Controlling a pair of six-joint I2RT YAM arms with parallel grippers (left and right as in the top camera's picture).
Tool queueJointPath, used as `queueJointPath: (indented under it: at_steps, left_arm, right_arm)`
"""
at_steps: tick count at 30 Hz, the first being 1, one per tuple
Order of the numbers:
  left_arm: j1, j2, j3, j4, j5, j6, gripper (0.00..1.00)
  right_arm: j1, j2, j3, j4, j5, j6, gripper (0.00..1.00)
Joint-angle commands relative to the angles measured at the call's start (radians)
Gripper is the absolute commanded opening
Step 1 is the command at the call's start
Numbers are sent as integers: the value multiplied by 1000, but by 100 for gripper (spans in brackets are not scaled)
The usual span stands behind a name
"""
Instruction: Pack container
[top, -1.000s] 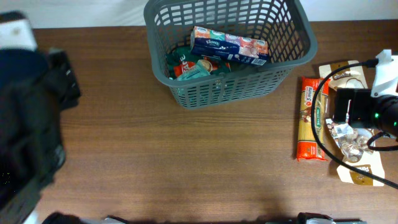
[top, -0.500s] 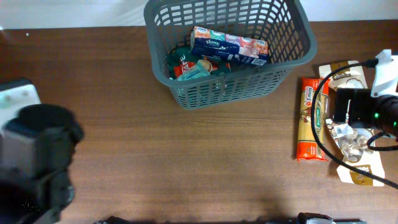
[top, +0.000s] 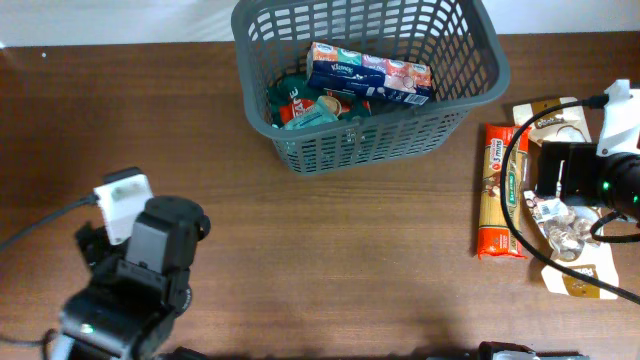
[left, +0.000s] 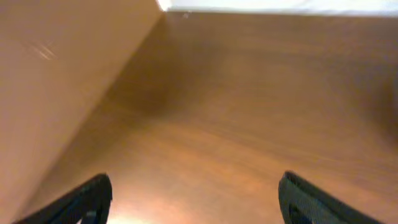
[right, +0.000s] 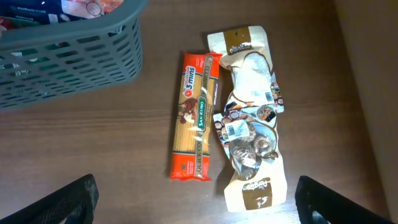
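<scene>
While both tools stand wide apart and hold nothing, the likeliest trouble lies to the right of the container (top: 380, 140). Nearest the front, well off to the container's near-left, the left tool (left: 196, 196) hangs over bare bench (top: 320, 260). There is broad open room between it and the container's front wall.

Farther in, the right tool (right: 199, 200) hovers over two things lying just right of the container. One is a long spaghetti packet (right: 195, 118). The other is a beige pouch (right: 252, 124), which seems to touch the packet's outer side.

The packet lies flat and thin, so a pinch could skid off it or drag the pouch along. The bench's right edge runs close beyond the pouch, and a sideways shove might tip the pouch over.

Farthest back, the container sits at the bench's far edge, so a knock on its rim could slide it backward. A tissue pack (top: 370, 72) already lies across its contents, so the long packet may catch on the rim or rest propped.
</scene>
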Motion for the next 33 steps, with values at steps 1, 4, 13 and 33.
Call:
queueJointPath:
  at_steps: [1, 4, 13, 33]
  left_arm:
    - [3, -92, -161, 175, 146, 176, 81]
    - [11, -143, -259, 286, 200, 214, 84]
    - [312, -200, -384, 423, 742, 472, 100]
    - [946, -115, -384, 454, 1385, 684, 100]
  right_arm:
    - [-6, -5, 11, 3, 16, 11, 99]
    - [-6, -5, 11, 3, 16, 11, 99]
    - [-6, -5, 11, 3, 16, 11, 99]
    - [-6, -5, 11, 3, 16, 11, 99]
